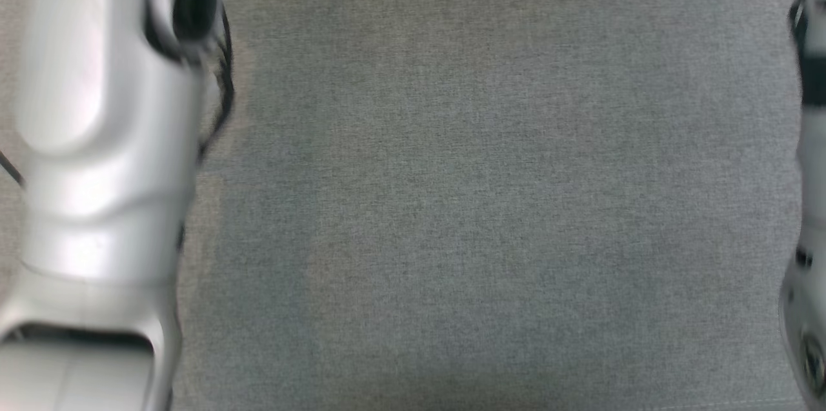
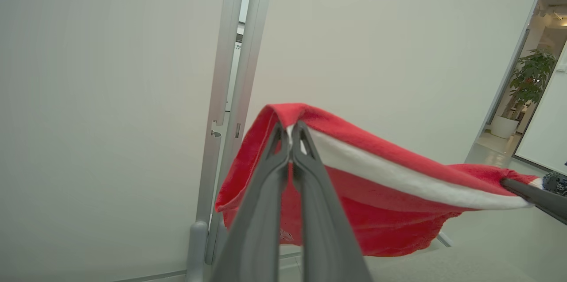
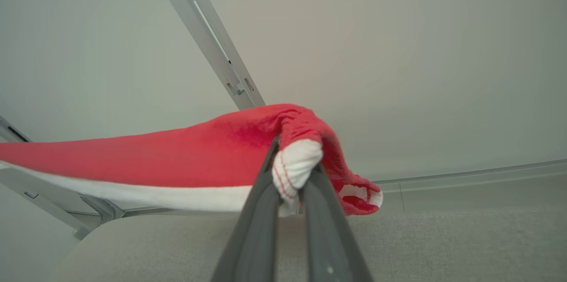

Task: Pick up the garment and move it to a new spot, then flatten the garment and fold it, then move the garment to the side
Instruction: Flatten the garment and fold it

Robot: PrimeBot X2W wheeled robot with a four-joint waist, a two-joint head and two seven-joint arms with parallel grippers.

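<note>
Left wrist view: left tool (image 2: 291,140) clamps garment (image 2: 376,193) hem; right tool (image 2: 509,183) at 3 o'clock grips the far end. Lifted, stretched; set-down, flattening, folding, side move left.

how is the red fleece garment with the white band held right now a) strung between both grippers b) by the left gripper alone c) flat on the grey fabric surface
a: the left gripper and the right gripper each pinch an end of the red fleece garment, which hangs in the air between them.
</note>
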